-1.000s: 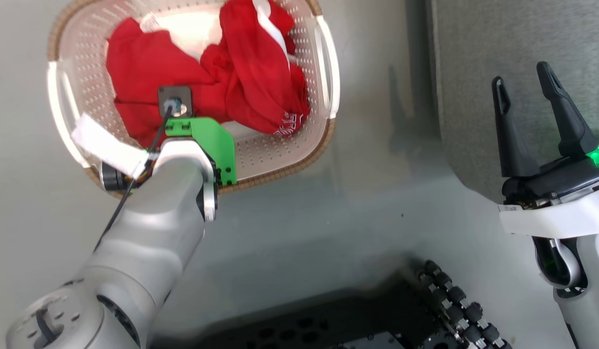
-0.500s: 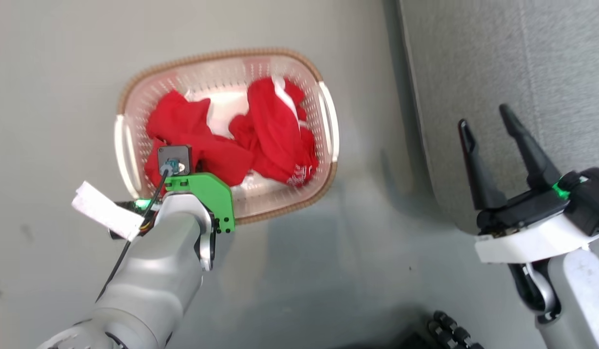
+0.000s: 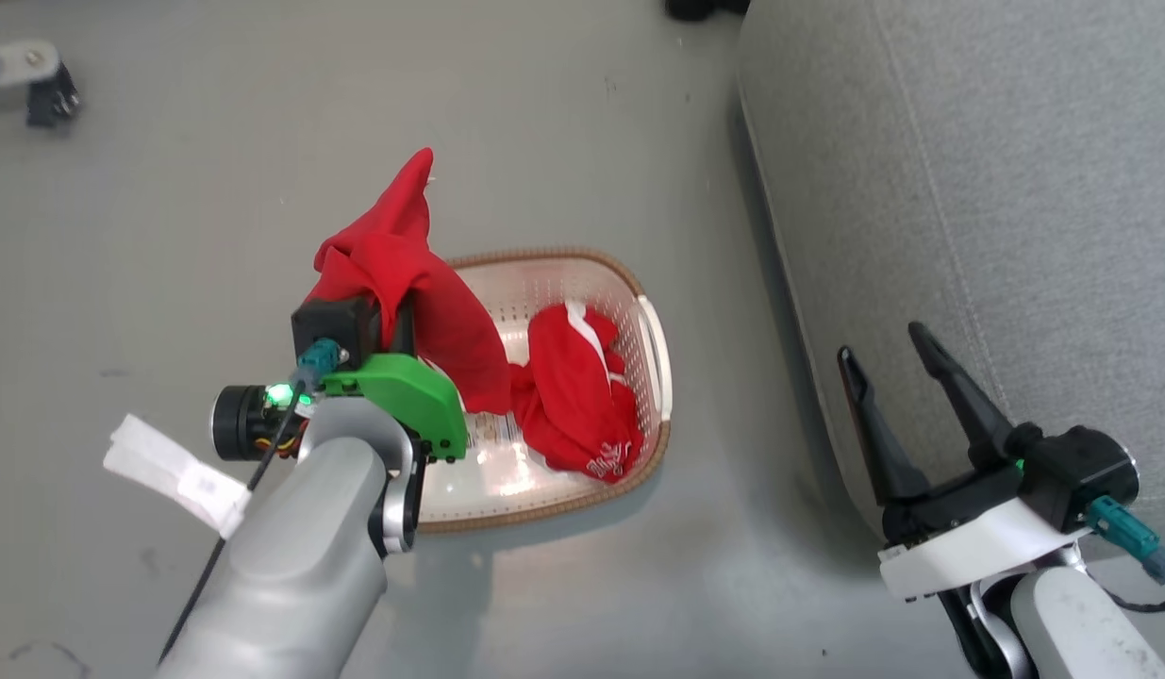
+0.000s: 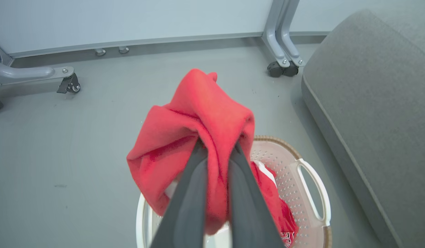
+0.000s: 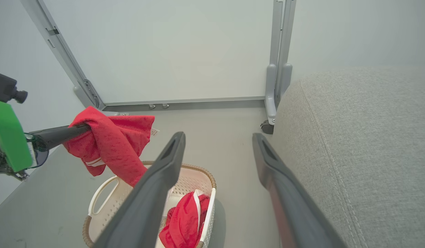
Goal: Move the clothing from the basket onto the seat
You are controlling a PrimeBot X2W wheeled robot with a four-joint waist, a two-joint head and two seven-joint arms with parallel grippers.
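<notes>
My left gripper (image 4: 218,146) is shut on one red piece of the clothing (image 4: 198,110) and holds it up above the basket (image 4: 284,162). From the head view this garment (image 3: 403,255) drapes over the fingers and hangs down over the basket's (image 3: 582,259) left half. A second red garment (image 3: 577,405) with white trim lies in the basket's right half. To the right stands the grey seat (image 3: 969,189), and my right gripper (image 3: 879,341) hovers open by its front edge, holding nothing. The right wrist view shows the held garment (image 5: 112,141) and the seat (image 5: 363,137).
The basket sits on a grey floor. Metal frame legs on casters (image 4: 281,65) stand beyond it near the seat's far corner, and another caster leg (image 4: 66,81) is at the far left. A white wall panel (image 5: 171,51) closes the back.
The head camera has risen and the whole picture has shifted. My left gripper has lifted one red garment out of the basket; the other garment stays inside. The right gripper stays open.
</notes>
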